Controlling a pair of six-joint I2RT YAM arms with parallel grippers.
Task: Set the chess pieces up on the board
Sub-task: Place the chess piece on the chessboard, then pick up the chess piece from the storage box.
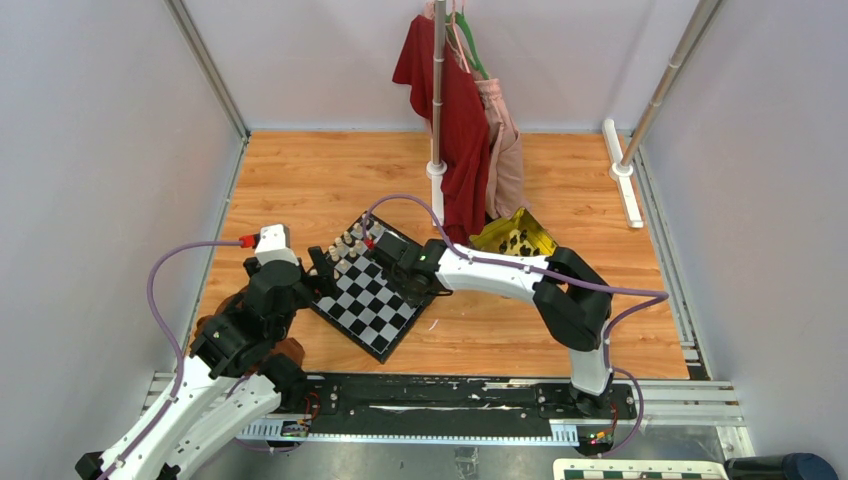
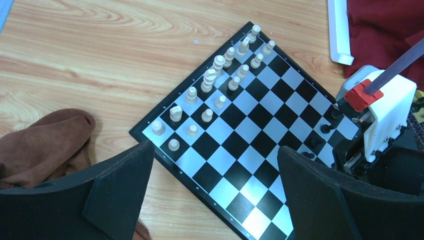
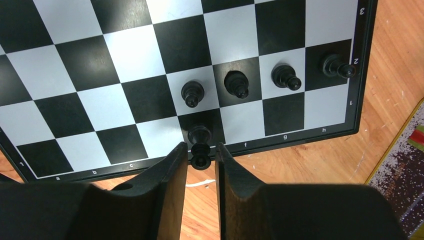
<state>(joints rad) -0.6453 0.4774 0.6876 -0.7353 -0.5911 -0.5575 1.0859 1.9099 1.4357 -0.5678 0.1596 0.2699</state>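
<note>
Closest in, we see the left gripper [image 2: 215,150] above one corner of the board [image 2: 240,176], fingers spread wide with nothing between them. Its wrist view shows a brown cloth [image 2: 45,142] on the wood just beside that corner, and the cream pieces [image 2: 208,80] standing in two ranks along one edge of the board.

Across the board, the overhead view hides the opposite edge under the right arm. The right wrist camera best shows us what is there. The right gripper [image 3: 201,150] has its fingers slightly parted either side of an upright black piece [image 3: 199,133] on an edge square. We cannot tell whether they touch it. Four black pawns [image 3: 236,82] stand one rank in from that edge.

Beyond the board, the overhead shows a gold tray [image 1: 515,238] just past it, and a red garment [image 1: 448,110] hanging farther back.
</note>
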